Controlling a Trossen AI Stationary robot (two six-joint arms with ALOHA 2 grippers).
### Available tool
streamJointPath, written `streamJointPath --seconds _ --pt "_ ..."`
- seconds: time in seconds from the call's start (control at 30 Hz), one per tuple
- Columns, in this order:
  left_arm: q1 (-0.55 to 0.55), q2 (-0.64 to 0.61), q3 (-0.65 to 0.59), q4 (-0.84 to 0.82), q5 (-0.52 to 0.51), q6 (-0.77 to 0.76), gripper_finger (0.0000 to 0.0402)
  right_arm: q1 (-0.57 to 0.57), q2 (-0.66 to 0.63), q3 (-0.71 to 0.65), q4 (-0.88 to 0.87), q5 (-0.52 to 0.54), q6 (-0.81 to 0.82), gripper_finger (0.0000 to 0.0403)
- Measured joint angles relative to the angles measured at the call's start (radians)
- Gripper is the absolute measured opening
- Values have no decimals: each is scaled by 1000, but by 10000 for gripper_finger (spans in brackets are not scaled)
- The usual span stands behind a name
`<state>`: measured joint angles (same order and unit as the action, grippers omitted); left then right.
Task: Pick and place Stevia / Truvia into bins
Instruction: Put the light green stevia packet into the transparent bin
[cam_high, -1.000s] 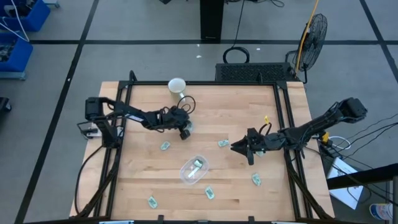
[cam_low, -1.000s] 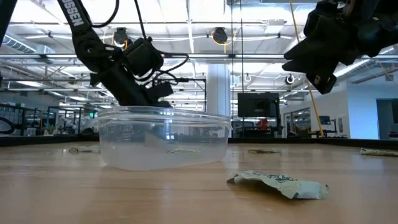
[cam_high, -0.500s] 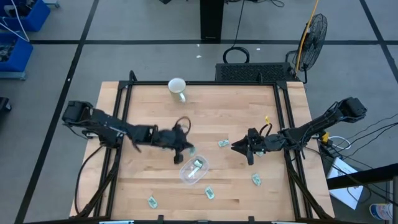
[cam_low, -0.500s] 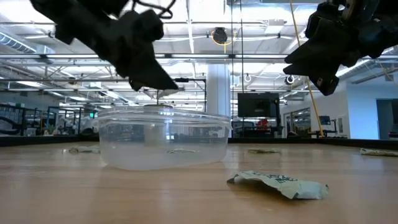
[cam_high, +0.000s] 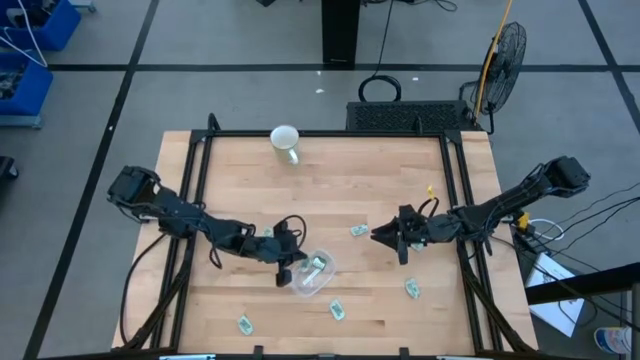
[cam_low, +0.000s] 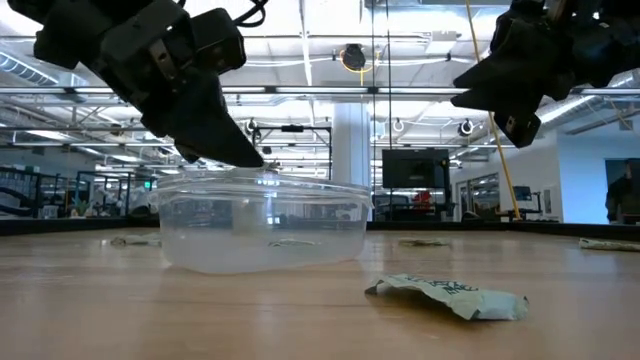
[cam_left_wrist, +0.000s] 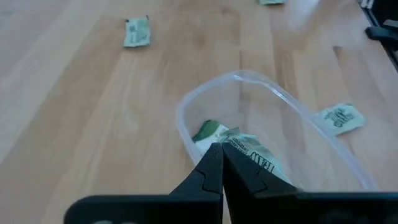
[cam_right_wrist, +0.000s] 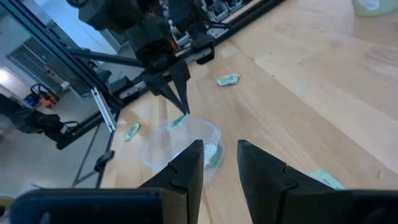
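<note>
L gripper pinching a Stevia sachet over clear bowl; R gripper spread, mid-table, apart.

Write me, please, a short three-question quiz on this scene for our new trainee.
1. True or false: the left hand holds a sachet over the bowl.
2. Choose one: the right hand is A) shut on a sachet, B) open and empty above the table, C) inside a cup.
3. Fill in: the white mug stands ___, apart from the bowl.

Key: 1 true; 2 B; 3 upright.
</note>
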<state>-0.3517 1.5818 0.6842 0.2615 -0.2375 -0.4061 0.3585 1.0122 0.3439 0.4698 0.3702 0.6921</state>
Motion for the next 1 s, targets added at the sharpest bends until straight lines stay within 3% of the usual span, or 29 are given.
streamJointPath --seconds 0.4,0.63,0.83,1.0 --pt "-34 108 50 53 27 22 37 -17 0 -1 -3 -4 -2 93" --pt "-35 106 135 -35 30 99 90 -17 3 0 -7 -5 -51 93" --pt "-26 61 265 -396 -26 125 112 -5 3 1 27 -32 -63 93" --pt "-11 -8 383 -833 -231 33 113 21 17 24 50 -34 -95 93"
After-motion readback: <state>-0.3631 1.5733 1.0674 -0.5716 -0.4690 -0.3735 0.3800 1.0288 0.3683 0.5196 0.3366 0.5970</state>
